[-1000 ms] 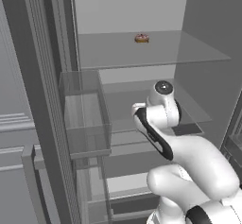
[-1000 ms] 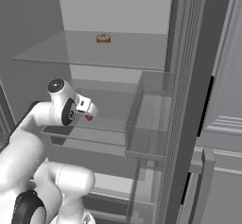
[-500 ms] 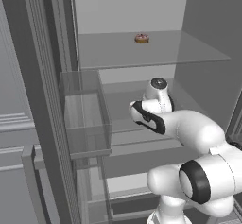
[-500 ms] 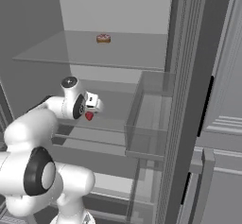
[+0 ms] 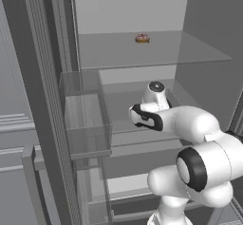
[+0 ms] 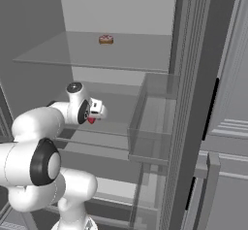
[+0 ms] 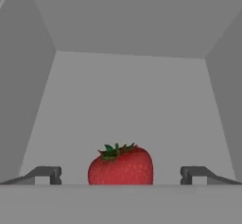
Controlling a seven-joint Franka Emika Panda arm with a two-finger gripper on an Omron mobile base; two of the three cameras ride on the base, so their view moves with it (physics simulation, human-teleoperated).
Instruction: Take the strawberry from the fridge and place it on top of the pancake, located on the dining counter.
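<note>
The strawberry [image 7: 121, 164] lies straight ahead of the tool [image 7: 121, 176], centred in the gap between its two dark fingertips [image 7: 47, 175], so the coming move looks like a short push forward and then a squeeze, with little or no sideways correction. In the hand view there is clear space on either side of the fruit; neither tip touches it. The tool stands wide open and has hold of nothing.

From the right base view the strawberry [image 6: 90, 121] shows as a small red spot just beneath the white tool head [image 6: 96, 109], resting on a lower glass shelf [image 6: 121, 108] inside the fridge [image 6: 193, 78]. The shelf above carries a small brown-and-tan item [image 6: 106, 40], well apart from the work and not the target. In the left base view the arm's wrist [image 5: 154, 106] reaches into the same compartment, past the clear door bin [image 5: 85, 119] on its left.

The fruit sits upright, its green leafy cap at the top and the rounded red body below; its lower part is hidden at the bottom of the hand view. It is plump, about as broad as tall, so there is no marked long axis. It is much narrower than the open gap, and being small, round and probably slippery, it may roll if the tips meet it off-centre
</note>
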